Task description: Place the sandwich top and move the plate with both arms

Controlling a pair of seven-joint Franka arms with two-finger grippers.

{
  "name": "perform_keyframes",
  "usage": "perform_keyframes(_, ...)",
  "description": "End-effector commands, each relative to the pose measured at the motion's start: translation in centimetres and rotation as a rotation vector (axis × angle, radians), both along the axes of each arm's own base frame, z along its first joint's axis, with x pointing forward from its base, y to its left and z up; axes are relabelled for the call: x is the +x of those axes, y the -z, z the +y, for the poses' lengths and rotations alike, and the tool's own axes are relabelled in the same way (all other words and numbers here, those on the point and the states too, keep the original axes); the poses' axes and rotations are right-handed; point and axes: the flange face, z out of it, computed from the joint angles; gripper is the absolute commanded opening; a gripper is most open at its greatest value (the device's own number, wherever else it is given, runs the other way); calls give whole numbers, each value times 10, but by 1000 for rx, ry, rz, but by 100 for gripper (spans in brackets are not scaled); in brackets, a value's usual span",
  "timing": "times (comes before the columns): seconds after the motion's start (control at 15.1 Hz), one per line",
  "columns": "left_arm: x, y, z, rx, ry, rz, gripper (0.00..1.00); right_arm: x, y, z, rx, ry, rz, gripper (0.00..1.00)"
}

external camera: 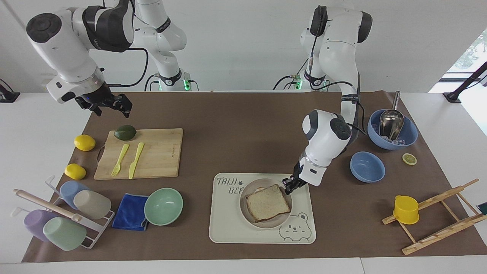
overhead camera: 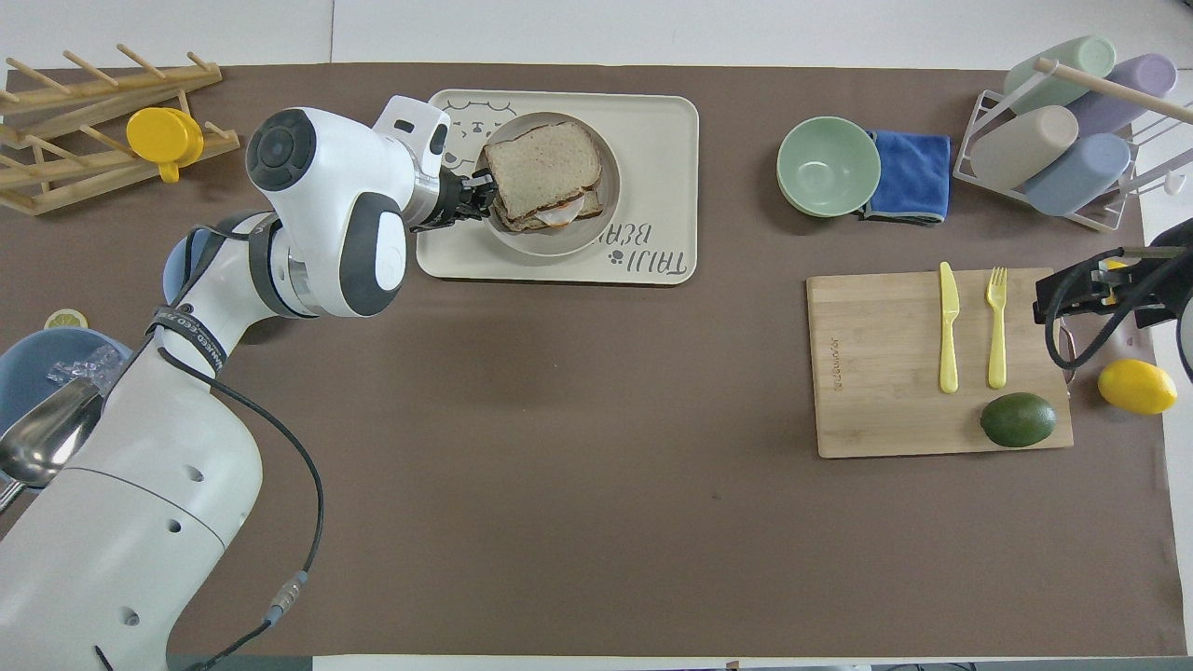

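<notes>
While the left gripper (external camera: 288, 185) pinches the rim of the plate (external camera: 247, 213), which sits on the bear tray (external camera: 228, 232) with the sandwich top (external camera: 267, 203) in place, a tilted release could slide that slice off. Only the overhead view shows egg under the bread. Over the table edge, the right gripper (external camera: 108, 106) waits spread
</notes>
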Motion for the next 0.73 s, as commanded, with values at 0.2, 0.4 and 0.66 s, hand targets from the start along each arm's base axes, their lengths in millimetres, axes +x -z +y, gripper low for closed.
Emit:
perform_keyframes(0.2, 3, -14, 12, 9, 3, -27, 100, -1, -3, -1, 49, 46, -12, 100)
perform_keyframes(0.4, 11, -52, 51, 6, -32, -16, 100, -5, -8, 2, 51, 35, -11, 100)
perform_keyframes(0.66, 1, -125, 110, 52, -57, 22, 100, -6, -12, 2, 51, 36, -17, 100)
